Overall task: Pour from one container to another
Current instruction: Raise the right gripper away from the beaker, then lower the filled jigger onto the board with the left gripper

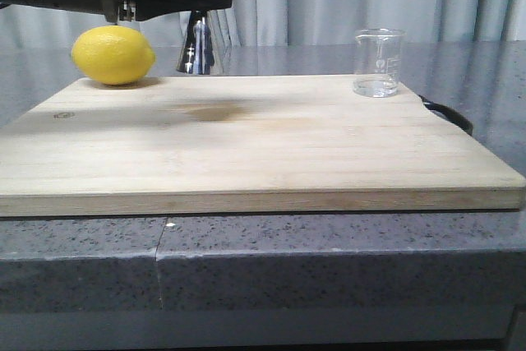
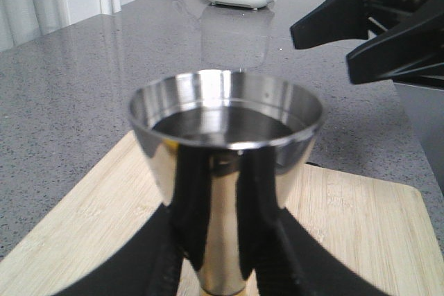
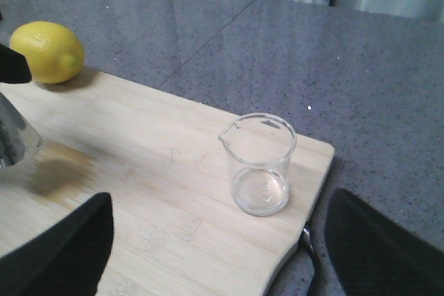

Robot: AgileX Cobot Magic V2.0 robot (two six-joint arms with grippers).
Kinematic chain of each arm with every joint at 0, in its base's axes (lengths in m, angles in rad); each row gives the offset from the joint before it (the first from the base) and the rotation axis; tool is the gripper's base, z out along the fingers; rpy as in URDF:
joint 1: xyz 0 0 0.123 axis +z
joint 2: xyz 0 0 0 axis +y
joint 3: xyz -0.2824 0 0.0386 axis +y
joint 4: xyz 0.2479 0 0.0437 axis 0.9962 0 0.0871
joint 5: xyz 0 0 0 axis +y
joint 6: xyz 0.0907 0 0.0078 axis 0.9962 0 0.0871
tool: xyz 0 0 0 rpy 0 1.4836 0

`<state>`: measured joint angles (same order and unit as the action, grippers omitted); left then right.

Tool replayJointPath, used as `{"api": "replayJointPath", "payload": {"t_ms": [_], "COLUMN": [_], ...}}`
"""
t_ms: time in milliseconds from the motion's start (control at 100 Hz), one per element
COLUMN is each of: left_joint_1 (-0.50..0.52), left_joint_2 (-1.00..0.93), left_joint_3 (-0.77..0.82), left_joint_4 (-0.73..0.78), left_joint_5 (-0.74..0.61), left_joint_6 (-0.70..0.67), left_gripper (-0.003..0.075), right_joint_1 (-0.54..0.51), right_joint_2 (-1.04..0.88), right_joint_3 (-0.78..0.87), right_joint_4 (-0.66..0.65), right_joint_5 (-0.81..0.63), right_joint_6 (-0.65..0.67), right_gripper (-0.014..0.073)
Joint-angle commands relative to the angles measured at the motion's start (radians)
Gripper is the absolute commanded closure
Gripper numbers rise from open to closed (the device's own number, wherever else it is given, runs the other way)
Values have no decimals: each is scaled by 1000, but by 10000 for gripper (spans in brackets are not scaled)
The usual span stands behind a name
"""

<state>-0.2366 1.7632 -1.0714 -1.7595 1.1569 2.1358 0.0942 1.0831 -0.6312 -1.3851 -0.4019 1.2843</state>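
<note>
1. Front view shows a wooden cutting board (image 1: 246, 141) lying on the grey speckled counter (image 1: 329, 260), with both arms held up above its far side.
2. Left pincer (image 2: 222, 268) is clamped on the steel jigger (image 2: 225, 171), one black finger on each side of the narrow waist; the jigger stands upright in the grip, raised off the board.
3. Inside the jigger's upper cup a dark liquid surface shows below the rim.
4. Right pincer (image 3: 218, 240) has its fingers (image 3: 62, 247) spread wide and grips nothing; the glass beaker (image 3: 260, 164) stands upright on the board ahead of it, in line with the gap between the fingers, not touched.
5. Beaker sits near the board's corner, looking nearly empty.
6. Beyond the left pincer, a lemon (image 1: 113, 55) rests at the board's far edge.
</note>
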Motion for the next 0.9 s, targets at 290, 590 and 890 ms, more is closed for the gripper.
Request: {"api": "replayJointPath", "payload": {"t_ms": [290, 590, 890], "left_joint_1": [-6, -6, -3], "left_joint_2": [-49, -48, -10], "left_joint_3": [-29, -29, -29], "left_joint_4": [-81, -81, -81], "left_joint_5": [112, 103, 122], "left_joint_6": [-5, 46, 66], "left_gripper": [552, 552, 552], "right_joint_1": [2, 2, 2], "right_joint_2": [-75, -75, -75], "right_joint_3": [-12, -12, -12], "right_joint_4": [17, 17, 17], "right_joint_5": [-11, -9, -9], "right_joint_6": [1, 1, 1], "right_gripper": [32, 32, 32]}}
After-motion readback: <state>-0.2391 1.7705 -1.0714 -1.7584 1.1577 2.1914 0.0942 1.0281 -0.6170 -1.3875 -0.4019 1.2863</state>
